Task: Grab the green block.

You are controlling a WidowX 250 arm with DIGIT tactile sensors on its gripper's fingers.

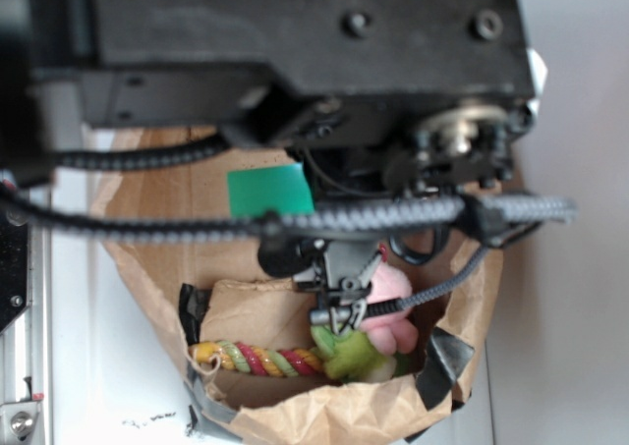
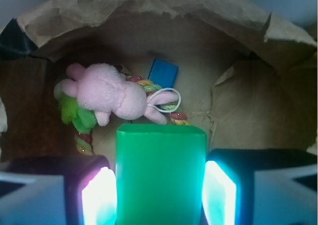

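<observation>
The green block is a plain, bright brick with smooth flat faces and crisp edges. In the wrist view it stands between the two fingers of the gripper, its sides against their lit inner pads, so the claw is closed on it and holds it. The block's lower end runs off the bottom of that picture. In the exterior view only a green patch of it shows, near the middle of the picture, in front of the bag's inside; a braided cable crosses its lower edge and the black arm covers what lies above. The gripper itself cannot be clearly made out there.

Below, inside a brown paper bag, lie a pink plush, a lime plush partly under it, a striped rope and a small blue block. The rope passes beneath the pink plush, and the green block hides part of it. The bag's left interior is dark and hard to read. From outside, the arm and cables mask much of the bag; the blue block is not seen there.
</observation>
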